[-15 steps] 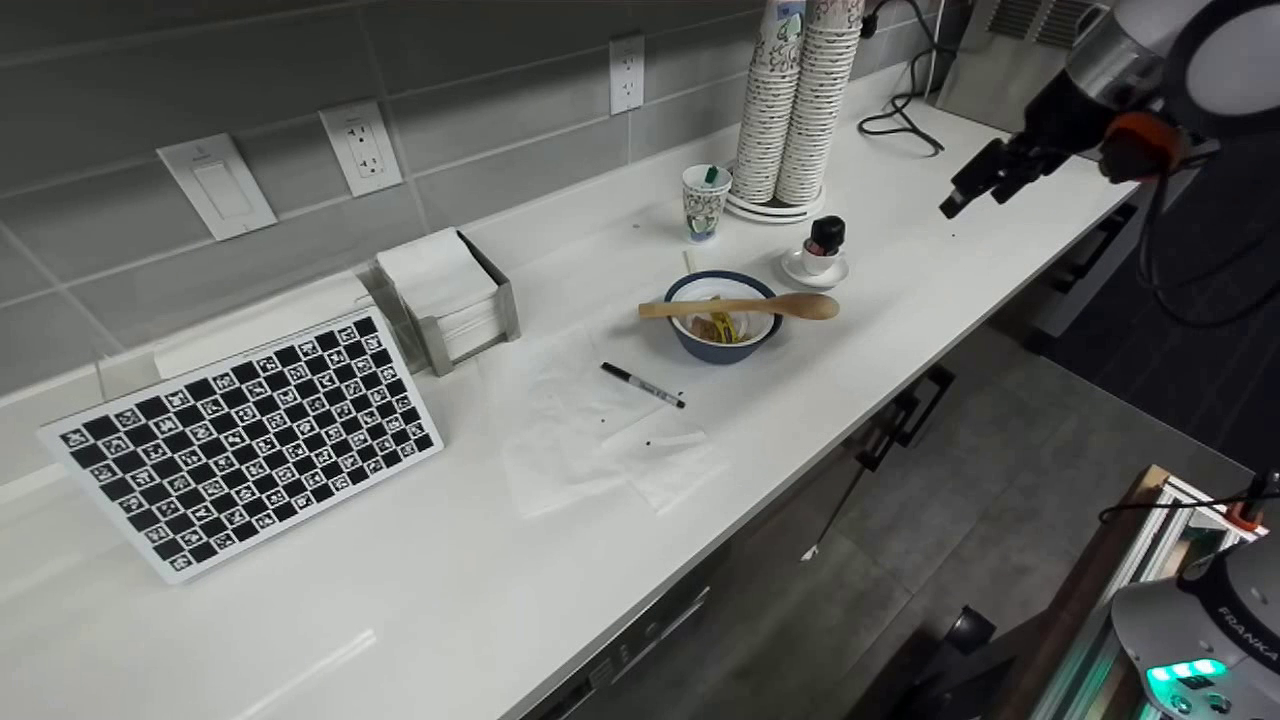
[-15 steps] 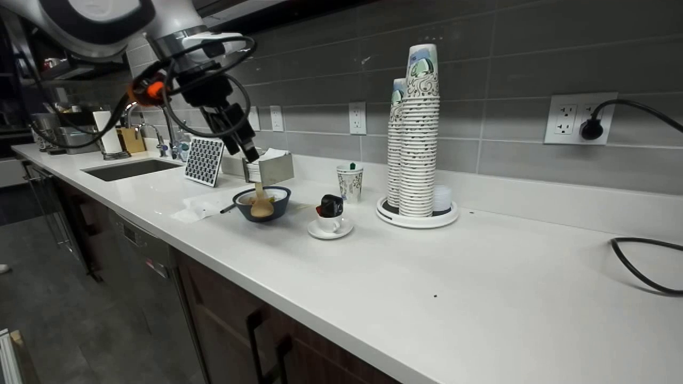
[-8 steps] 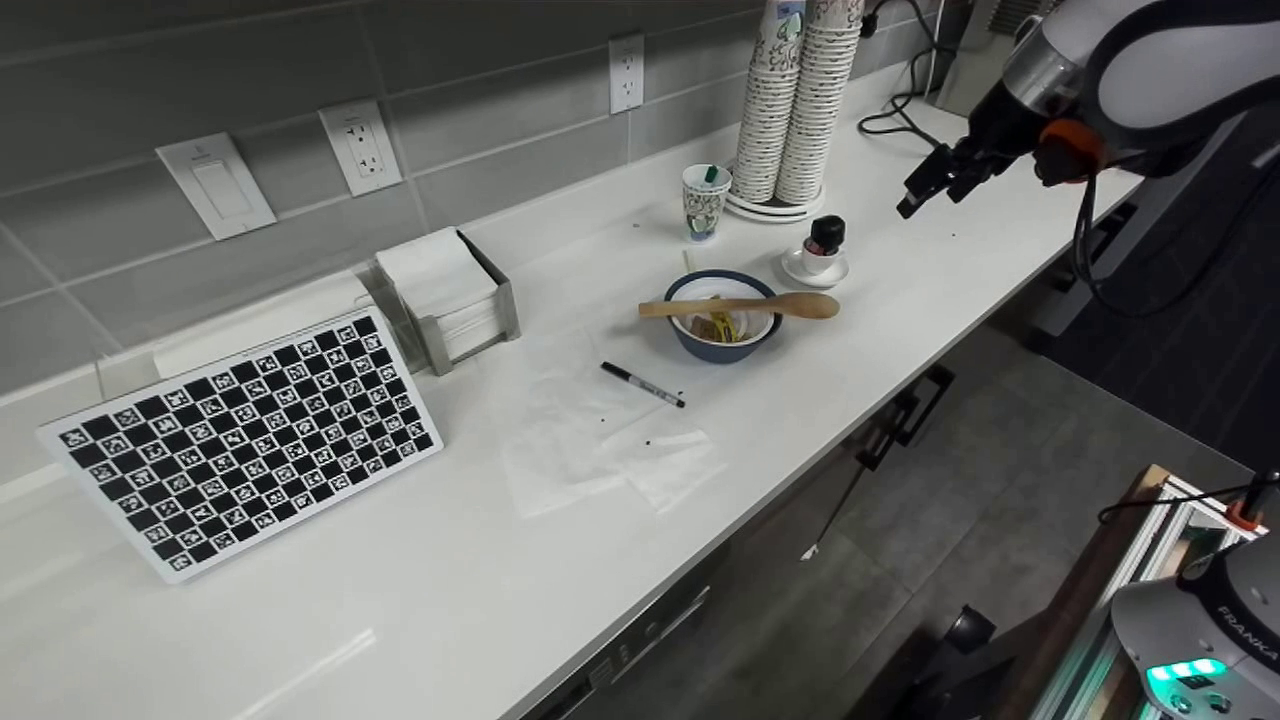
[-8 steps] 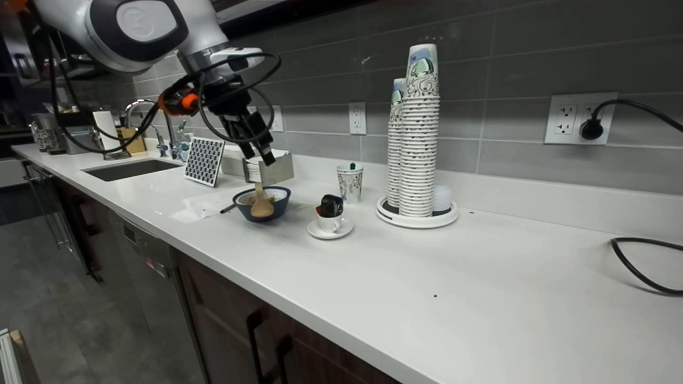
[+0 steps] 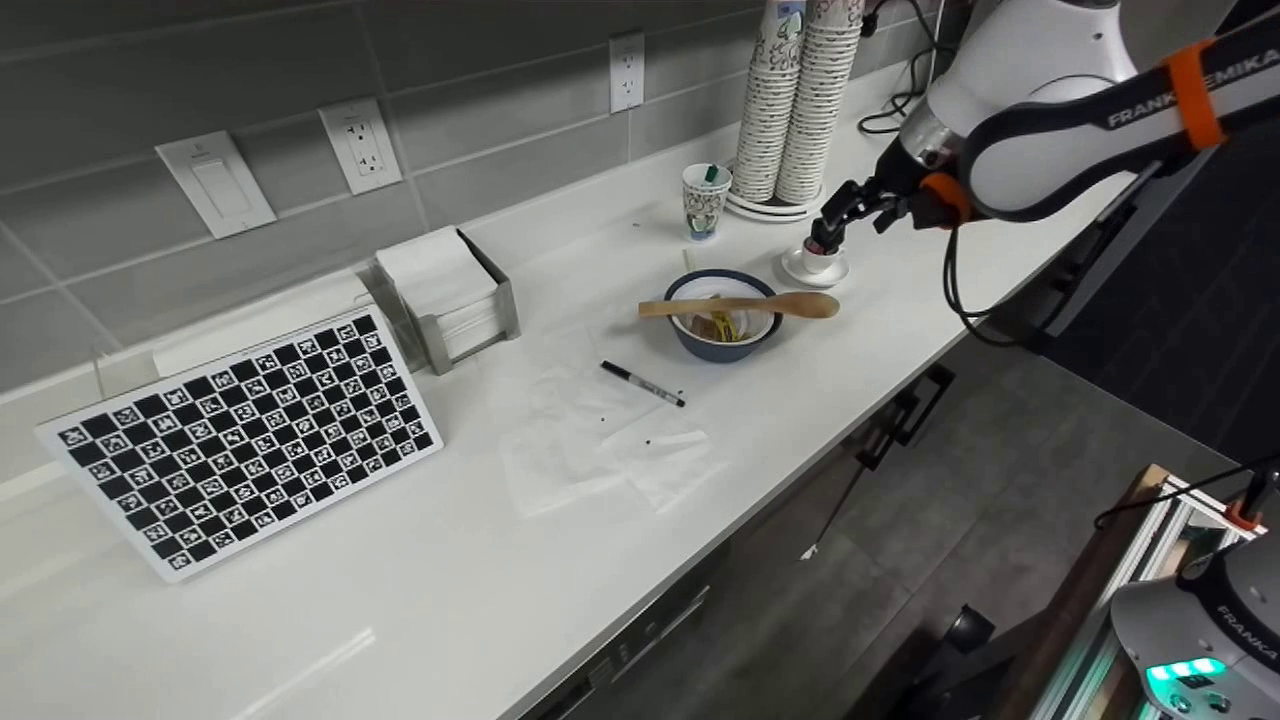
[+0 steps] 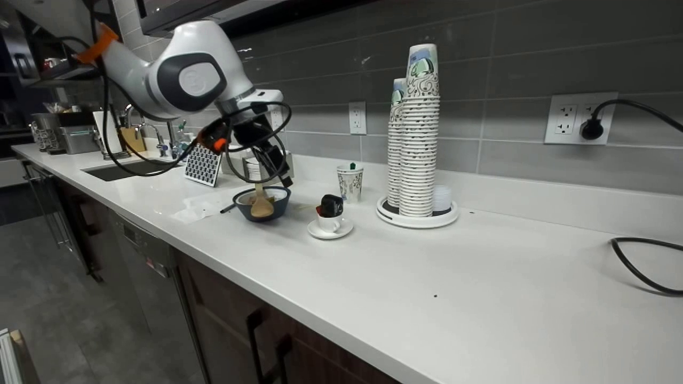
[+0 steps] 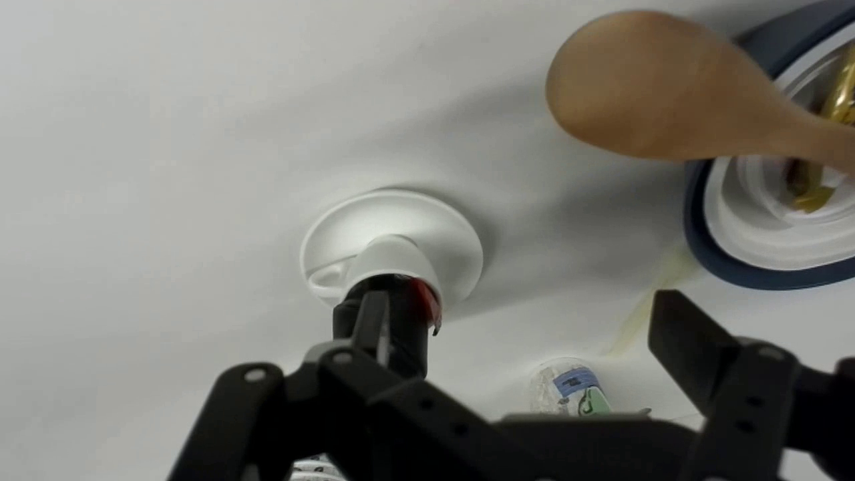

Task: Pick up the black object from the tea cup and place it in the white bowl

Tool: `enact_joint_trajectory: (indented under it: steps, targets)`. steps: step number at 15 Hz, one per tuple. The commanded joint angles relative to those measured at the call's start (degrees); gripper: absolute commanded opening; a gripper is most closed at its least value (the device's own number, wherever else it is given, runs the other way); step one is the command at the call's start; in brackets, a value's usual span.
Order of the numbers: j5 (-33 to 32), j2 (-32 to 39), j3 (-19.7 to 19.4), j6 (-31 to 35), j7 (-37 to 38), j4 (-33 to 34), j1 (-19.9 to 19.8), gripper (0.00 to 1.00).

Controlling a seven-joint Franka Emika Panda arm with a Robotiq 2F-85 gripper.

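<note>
The black object (image 6: 332, 205) sticks up out of the small white tea cup (image 6: 328, 223), with a reddish part beside it. The cup stands on a white saucer (image 6: 315, 231). In the wrist view the black object (image 7: 411, 344) is partly hidden behind my left-hand finger. The white bowl (image 5: 714, 350), dark blue outside, stands beside the saucer with a wooden spoon (image 5: 740, 306) across its rim. It also shows in the wrist view (image 7: 735, 267). My gripper (image 7: 521, 314) is open, its fingers wide apart with nothing held. In an exterior view my gripper (image 5: 862, 215) overlaps the black object.
A patterned paper cup (image 6: 350, 185) with a green stick stands behind the tea cup. Tall stacks of paper cups (image 6: 419, 154) stand on a round tray nearby. A napkin holder (image 5: 462, 300), a pen (image 5: 643, 385) and a checkered board (image 5: 250, 440) lie beyond the bowl.
The arm has moved along the counter and down, bringing my gripper nearer the tea cup. The black object, cup, bowl and spoon have not moved.
</note>
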Motion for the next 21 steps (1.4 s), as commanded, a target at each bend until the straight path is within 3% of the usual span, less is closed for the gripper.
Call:
enact_joint_trajectory:
  steps: [1,2,7,13,19,20,21]
  targets:
    - [-5.18,9.01,-2.32,1.31,6.78,7.23,-0.18,1.00]
    - [-2.86,4.97,-2.58,1.00,3.78,3.24,1.21,1.00]
    - [-2.87,9.02,-4.36,1.21,4.20,6.70,1.81,1.00]
    - [-9.17,15.40,-7.28,7.97,5.32,10.49,1.81,1.00]
    - [-8.24,22.65,-8.52,9.43,4.80,16.51,2.08,1.00]
    - [-8.11,23.43,-8.84,8.74,4.89,17.70,2.02,0.75]
    - [-8.30,24.09,-9.35,8.13,5.07,18.65,2.16,0.73]
